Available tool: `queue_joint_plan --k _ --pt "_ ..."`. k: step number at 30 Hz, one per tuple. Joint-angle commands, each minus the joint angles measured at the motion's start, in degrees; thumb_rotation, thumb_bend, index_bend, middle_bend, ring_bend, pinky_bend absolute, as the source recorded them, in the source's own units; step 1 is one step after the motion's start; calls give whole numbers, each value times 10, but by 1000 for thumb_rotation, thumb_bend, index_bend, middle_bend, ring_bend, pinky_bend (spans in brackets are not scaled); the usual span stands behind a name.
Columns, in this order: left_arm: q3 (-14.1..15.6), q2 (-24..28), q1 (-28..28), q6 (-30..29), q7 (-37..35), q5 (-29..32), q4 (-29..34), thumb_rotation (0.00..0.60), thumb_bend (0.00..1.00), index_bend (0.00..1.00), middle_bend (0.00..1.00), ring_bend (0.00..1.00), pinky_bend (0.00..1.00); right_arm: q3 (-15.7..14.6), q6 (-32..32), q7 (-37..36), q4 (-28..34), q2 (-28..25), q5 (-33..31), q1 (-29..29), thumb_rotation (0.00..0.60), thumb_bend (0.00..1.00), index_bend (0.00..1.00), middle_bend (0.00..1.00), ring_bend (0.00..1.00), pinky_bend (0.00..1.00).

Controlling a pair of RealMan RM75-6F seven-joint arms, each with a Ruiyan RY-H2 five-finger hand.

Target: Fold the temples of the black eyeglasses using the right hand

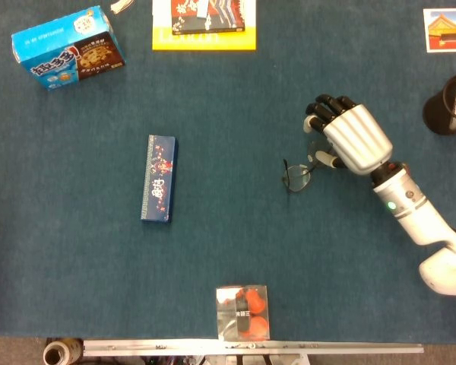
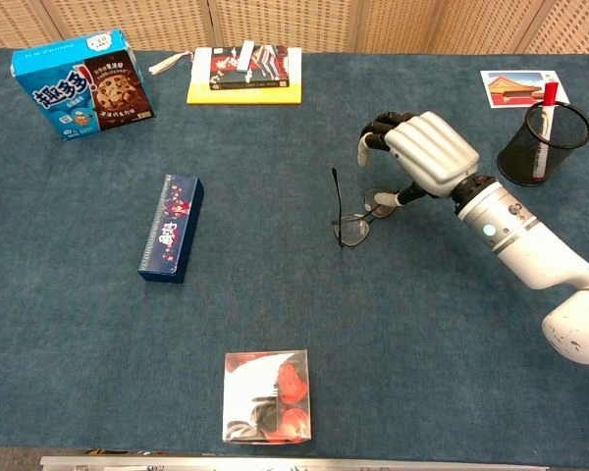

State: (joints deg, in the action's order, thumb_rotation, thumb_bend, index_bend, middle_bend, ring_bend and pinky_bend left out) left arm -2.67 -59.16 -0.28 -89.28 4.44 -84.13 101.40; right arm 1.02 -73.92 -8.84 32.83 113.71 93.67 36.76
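The right hand sits over the far end of the black eyeglasses, which lie on the blue table cover right of centre. Its fingers are curled downward above the frame and the thumb tip touches the farther lens area; whether anything is actually gripped cannot be told. 1 temple stands out toward the far side (the other is hidden under the hand). The left hand is out of both views. Well apart to the left lies a dark blue box; a mesh pen cup stands to the right.
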Motion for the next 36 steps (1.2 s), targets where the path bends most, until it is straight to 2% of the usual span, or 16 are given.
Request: queue_joint_plan --k 1,16,22,28,36 --pt "1 0 1 -2 0 -1 0 600 0 471 382 312 348 -1 3 -2 -6 3 -2 -1 600 89 468 360 244 384" --pt "-1 1 1 -1 -1 1 1 600 0 471 382 312 348 -4 14 -11 -33 14 -4 -2 600 90 468 360 245 384" --pt "0 2 2 -2 -2 1 0 600 0 471 382 312 348 0 -16 -11 -18 5 1 0 600 90 468 360 245 384" --pt "-2 3 3 -4 -1 4 0 600 0 471 382 312 348 18 -64 28 52 -37 8 9 600 90 468 360 245 384" --pt "-3 3 2 -2 0 7 1 600 0 471 382 312 348 41 -92 121 211 -118 17 20 600 91 468 360 245 384"
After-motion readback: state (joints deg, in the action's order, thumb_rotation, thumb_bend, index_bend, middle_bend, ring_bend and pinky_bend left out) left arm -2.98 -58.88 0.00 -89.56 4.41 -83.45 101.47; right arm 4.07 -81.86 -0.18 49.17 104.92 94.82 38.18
